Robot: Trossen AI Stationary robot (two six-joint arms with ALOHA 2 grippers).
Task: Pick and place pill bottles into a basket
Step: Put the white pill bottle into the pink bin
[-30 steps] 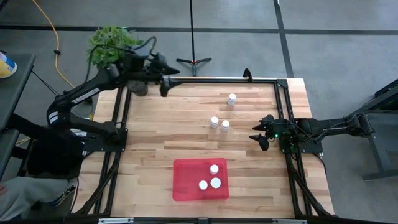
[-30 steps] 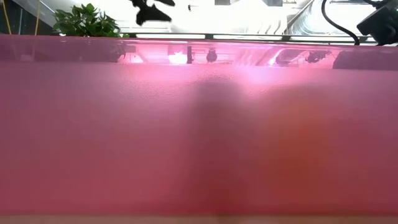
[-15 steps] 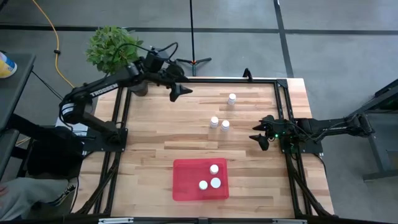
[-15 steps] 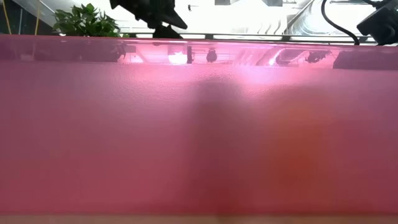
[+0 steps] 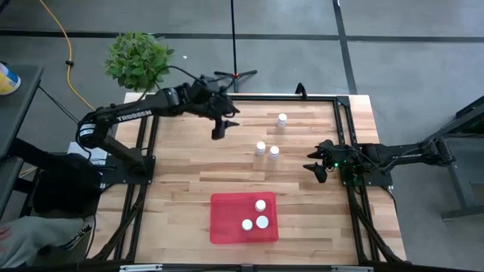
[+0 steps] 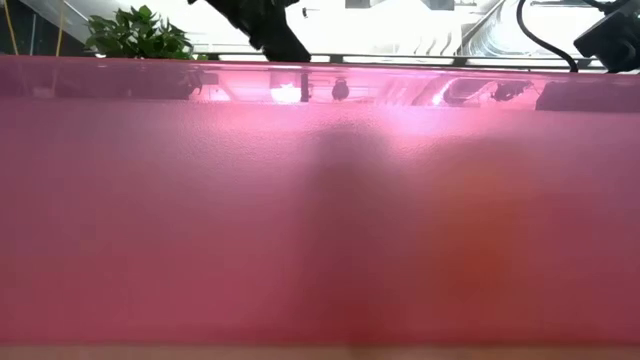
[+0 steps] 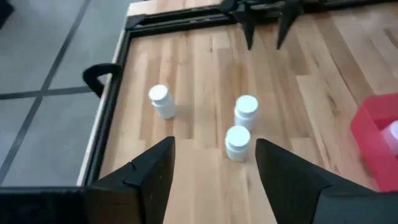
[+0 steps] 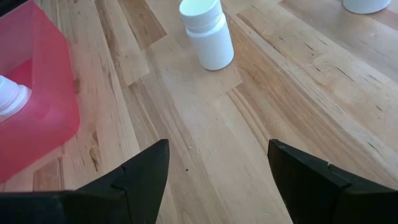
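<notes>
Three white pill bottles stand upright on the wood table: one at the far side (image 5: 282, 119) and two close together (image 5: 260, 148) (image 5: 274, 153). Three more white-capped bottles (image 5: 260, 205) stand in the red tray (image 5: 227, 227) near the front edge. An orange body shows blurred through the tray's wall. My left gripper (image 5: 219, 128) is open and empty, above the table to the left of the loose bottles, which show ahead of it in the left wrist view (image 7: 237, 142). My right gripper (image 5: 314, 170) is open and empty at the table's right side, and the nearest bottle (image 8: 208, 34) stands ahead of it.
A black frame (image 5: 302, 96) runs around the tabletop. A potted plant (image 5: 136, 57) stands off the far left corner. In the low view the tray's red wall (image 6: 320, 200) fills nearly the whole picture. Bare wood lies between the loose bottles and the tray.
My left gripper has swung from the table's far left corner toward the right and near side, closing on the three loose bottles. The bottles and the tray have stayed where they were.
</notes>
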